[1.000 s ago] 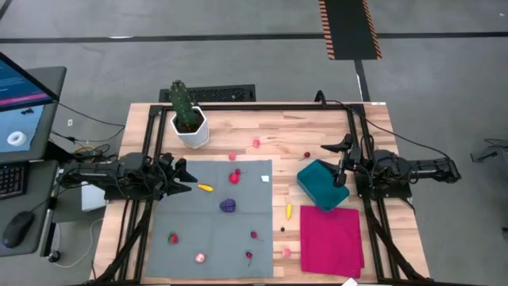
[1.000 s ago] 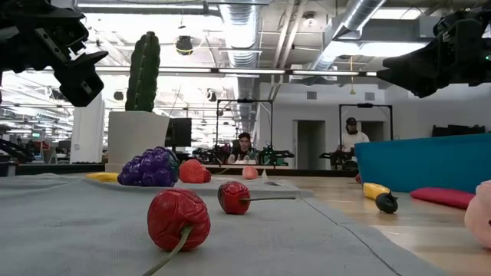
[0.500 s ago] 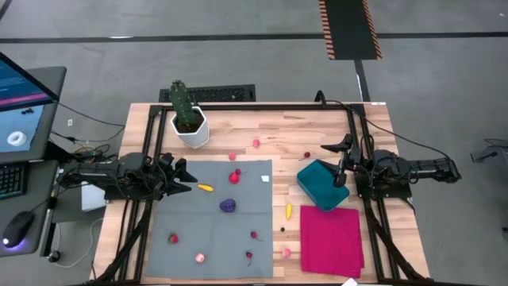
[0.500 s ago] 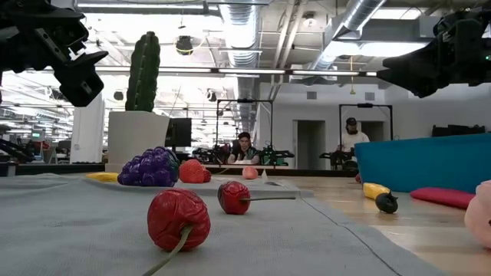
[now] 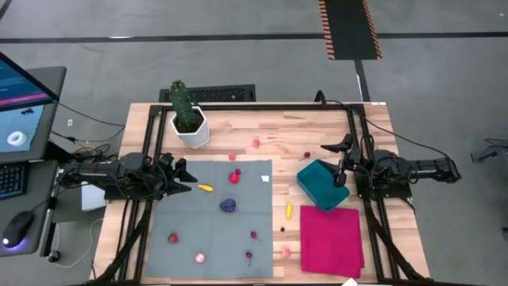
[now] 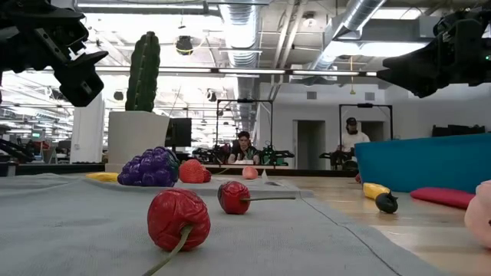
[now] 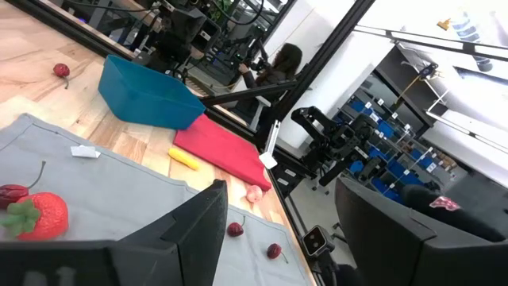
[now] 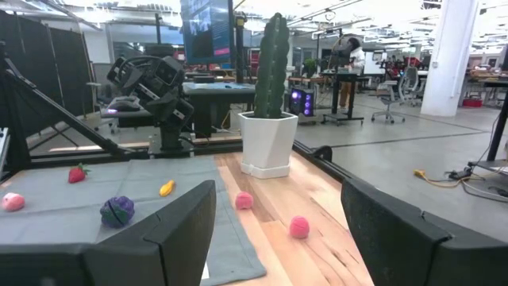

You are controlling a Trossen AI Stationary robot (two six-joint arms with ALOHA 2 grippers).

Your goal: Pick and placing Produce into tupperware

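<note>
Entry: your left tool [image 5: 181, 176] hangs with fingers wide, empty, at the grey mat's edge. Yellow piece [image 5: 205, 188] lies just beside it, long axis across the mat. Tub [image 5: 321, 184] sits under your right tool [image 5: 343, 176], also wide.

Teal tub [image 5: 322, 184], magenta cloth [image 5: 331, 239], grey mat [image 5: 208, 238].

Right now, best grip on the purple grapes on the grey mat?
Take the purple grapes across the middle of the bunch, coming straight down from above. It is a low, rounded lump lying flat on the grey mat, with clear mat all round. The left end effector, open at the mat's edge, looks nearest.
</note>
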